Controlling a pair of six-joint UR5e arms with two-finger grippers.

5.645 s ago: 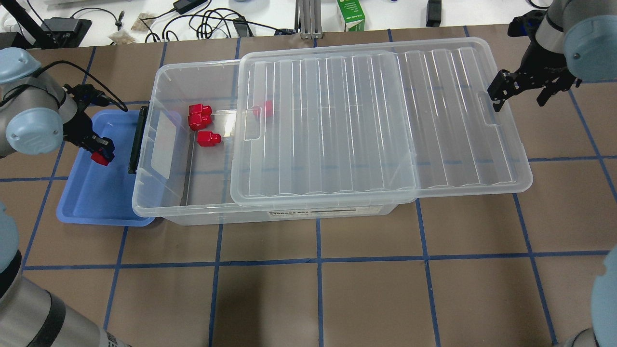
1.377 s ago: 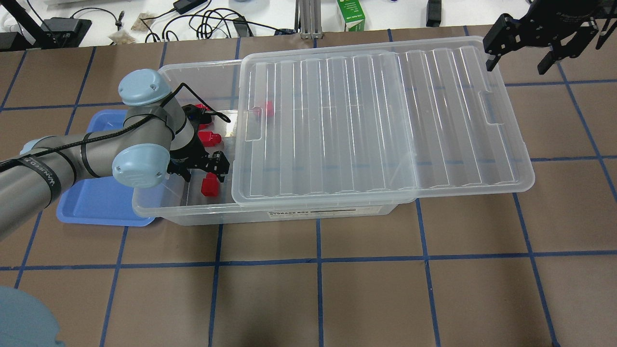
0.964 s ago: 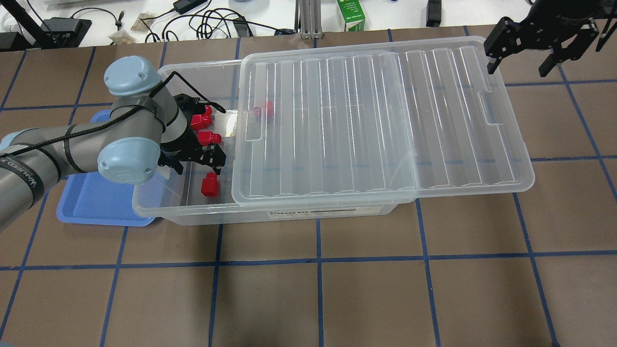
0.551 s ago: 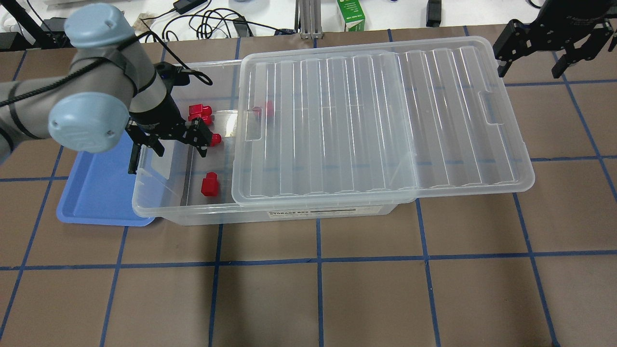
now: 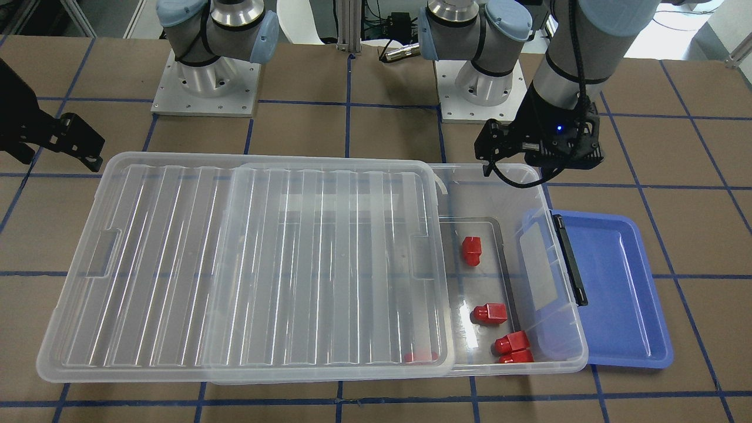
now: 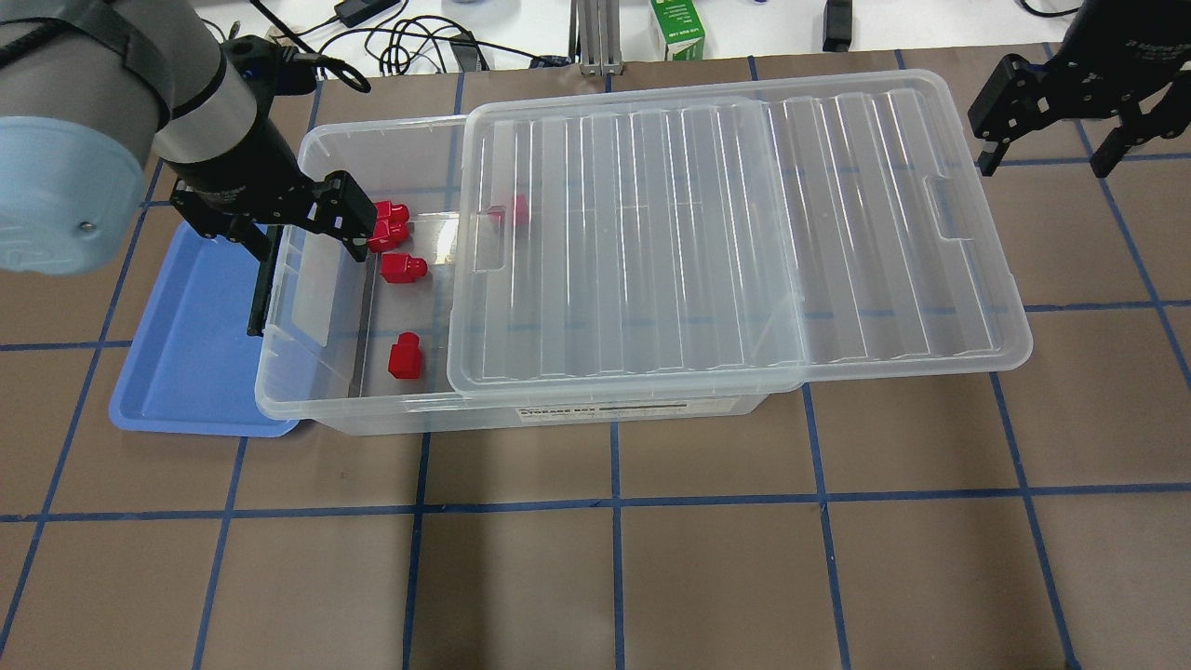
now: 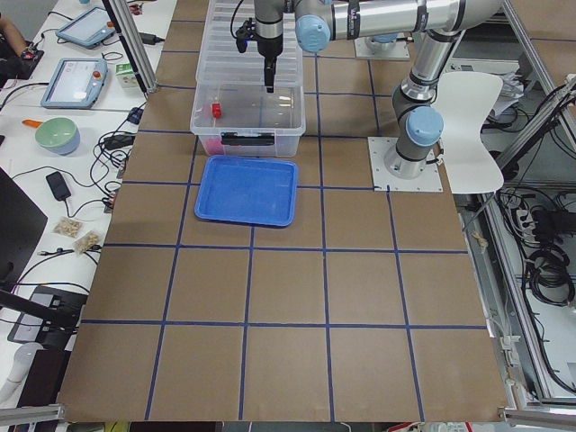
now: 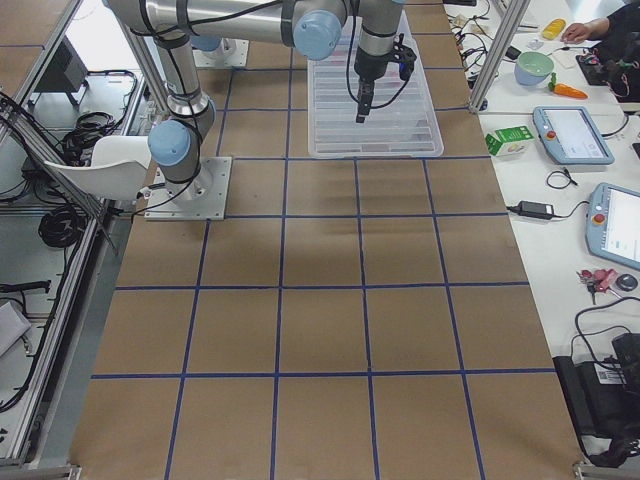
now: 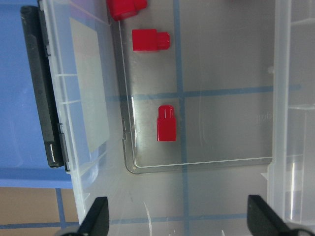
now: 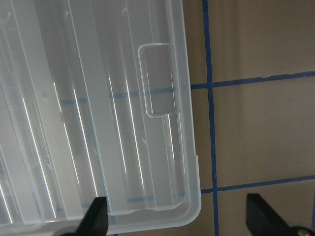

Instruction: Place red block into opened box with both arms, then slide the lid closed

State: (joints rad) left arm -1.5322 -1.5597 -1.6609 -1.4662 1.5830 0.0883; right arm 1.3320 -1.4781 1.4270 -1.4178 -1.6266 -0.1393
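Apparently the red block (image 6: pixel 405 355) already lies on the floor of the box (image 6: pixel 372 409), in the open part, apart from the other red blocks (image 6: pixel 402 268) nearer the far wall. The left claw (image 6: pixel 305 244) hangs spread and empty above this open end, near the black bar (image 6: pixel 263 279) and the blue tray (image 6: pixel 186 372). What is left, I judge, is the lid (image 6: pixel 726 233). It rests on the rim, covers most of the box and sticks out beyond the opposite short end over the bench (image 6: pixel 651 558). It looks thin, light and smooth (so it should glide easily, but it can also bend or turn crooked if pushed at one corner). The best place to take it seems the middle of the overhanging short edge, at the notch (image 6: pixel 940 209), where a finger can press or hook. The right claw (image 6: pixel 1047 166) is spread too, holds nothing and hovers just outside that edge, not touching it. Since the box is light as well, it may slide together with the lid.
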